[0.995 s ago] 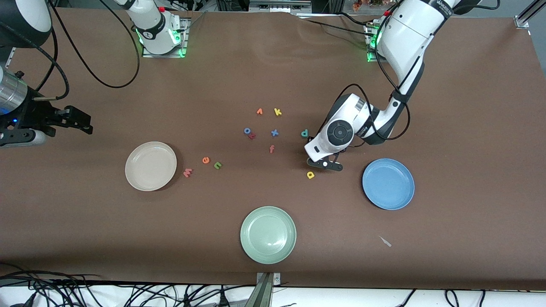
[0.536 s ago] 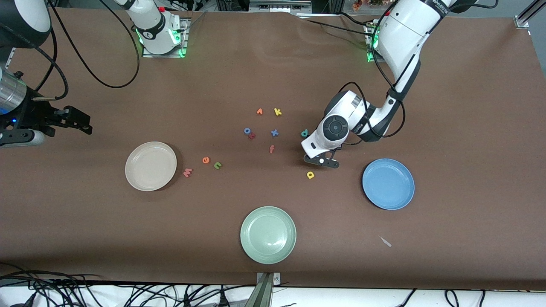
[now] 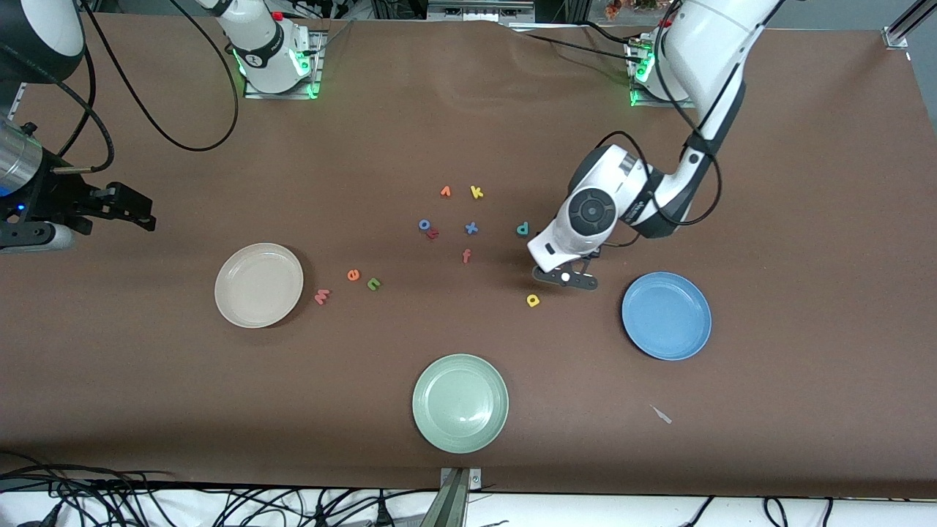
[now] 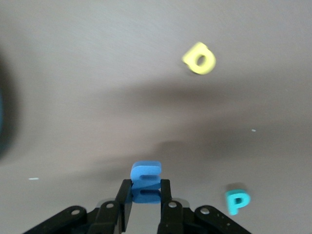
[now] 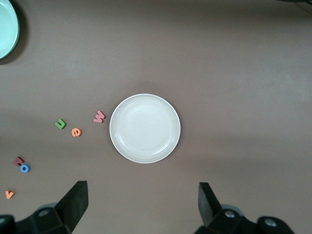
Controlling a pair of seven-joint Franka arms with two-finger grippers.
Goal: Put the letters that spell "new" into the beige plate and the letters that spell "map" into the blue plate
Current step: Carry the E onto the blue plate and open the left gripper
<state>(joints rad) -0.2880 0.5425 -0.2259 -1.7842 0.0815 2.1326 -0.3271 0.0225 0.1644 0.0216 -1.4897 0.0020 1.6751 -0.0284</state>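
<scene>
My left gripper [image 3: 564,279] is shut on the blue m [image 4: 145,175], just above the table between the yellow a [image 3: 533,300] and the blue plate [image 3: 666,316]. In the left wrist view the yellow a [image 4: 199,59] and the teal p [image 4: 237,200] lie loose on the cloth. The teal p [image 3: 523,229] is farther from the front camera than the a. The pink w [image 3: 321,296], orange e [image 3: 353,275] and green n [image 3: 374,283] lie beside the empty beige plate [image 3: 258,285]. My right gripper [image 3: 140,209] waits open, high above the beige plate [image 5: 145,128].
A pale green plate [image 3: 460,402] sits near the table's front edge. Spare letters cluster mid-table: orange v [image 3: 445,192], yellow k [image 3: 476,192], blue x [image 3: 471,228], salmon f [image 3: 466,255], blue o [image 3: 424,225]. A small scrap [image 3: 662,415] lies nearer the front camera than the blue plate.
The left gripper has shut on the blue m and drifted slightly toward the blue plate. The right arm has not moved.
</scene>
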